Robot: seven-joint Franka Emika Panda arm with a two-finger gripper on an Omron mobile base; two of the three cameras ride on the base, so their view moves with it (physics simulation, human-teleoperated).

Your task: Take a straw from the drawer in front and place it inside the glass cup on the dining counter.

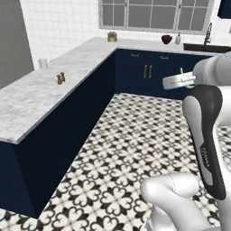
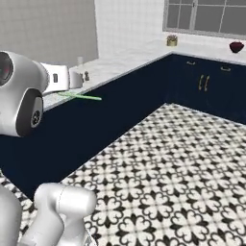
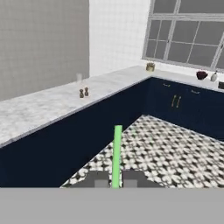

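My gripper (image 3: 115,181) is shut on the light-green straw (image 3: 117,153), which rises from between the two dark fingertips. In the right base view the straw (image 2: 84,97) sticks out nearly level from the white hand. A short piece of it (image 1: 181,71) shows by the hand in the left base view. The clear glass cup (image 3: 79,78) (image 1: 43,63) (image 2: 80,61) stands upright on the marbled dining counter (image 3: 39,107) (image 1: 31,101) (image 2: 120,61), well apart from the straw, past the dark navy base. The drawer is out of view.
Two small brown shakers (image 3: 83,92) (image 1: 60,78) stand on the counter near the cup. Navy cabinets with brass handles (image 1: 148,71) run along the back under a window, with a plant pot (image 1: 112,36), a dark red bowl (image 1: 167,39) and a tap (image 1: 208,32). Patterned floor (image 1: 126,144) lies open between.
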